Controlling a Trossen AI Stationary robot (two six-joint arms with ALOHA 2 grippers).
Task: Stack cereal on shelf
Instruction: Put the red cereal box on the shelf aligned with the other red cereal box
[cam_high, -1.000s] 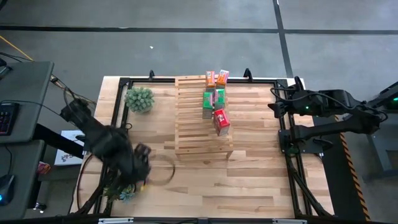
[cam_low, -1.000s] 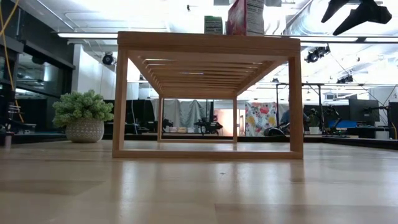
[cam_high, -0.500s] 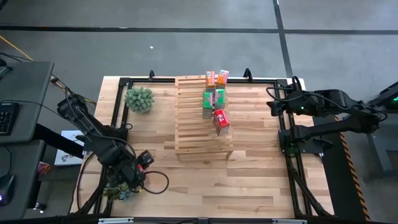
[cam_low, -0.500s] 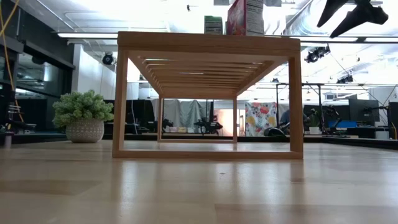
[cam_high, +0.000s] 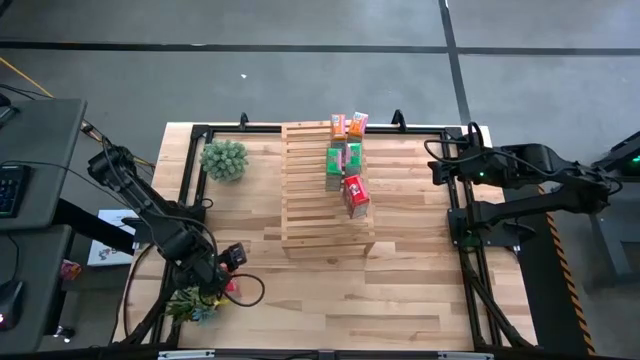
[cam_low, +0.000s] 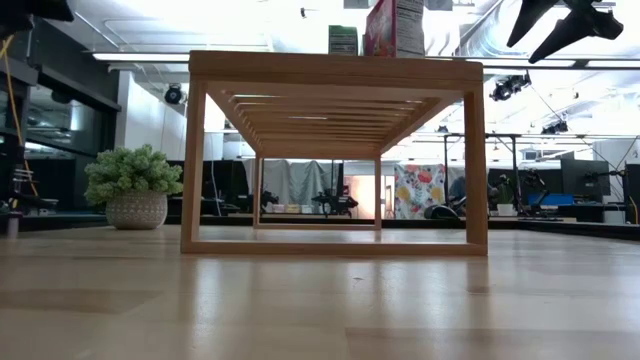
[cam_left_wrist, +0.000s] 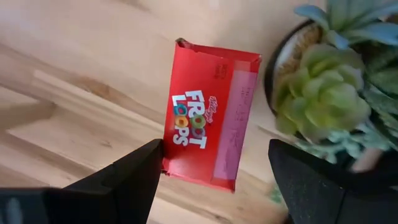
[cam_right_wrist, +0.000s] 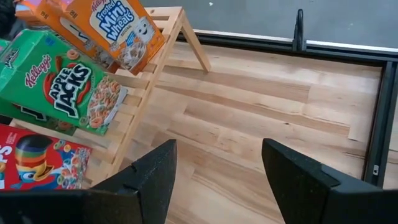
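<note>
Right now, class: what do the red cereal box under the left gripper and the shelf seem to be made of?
Red cereal box: printed cardboard, likely with a slight sheen. Shelf: light, unpainted wood, probably pine or similar; parallel slats with visible grain.

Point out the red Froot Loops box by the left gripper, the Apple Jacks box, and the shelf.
Red Froot Loops box (cam_left_wrist: 208, 137): left wrist view, on the front panel.
Apple Jacks box (cam_right_wrist: 65, 87): right wrist view, on the green front face.
Shelf (cam_high: 312, 205): high view, on bare slats.
</note>
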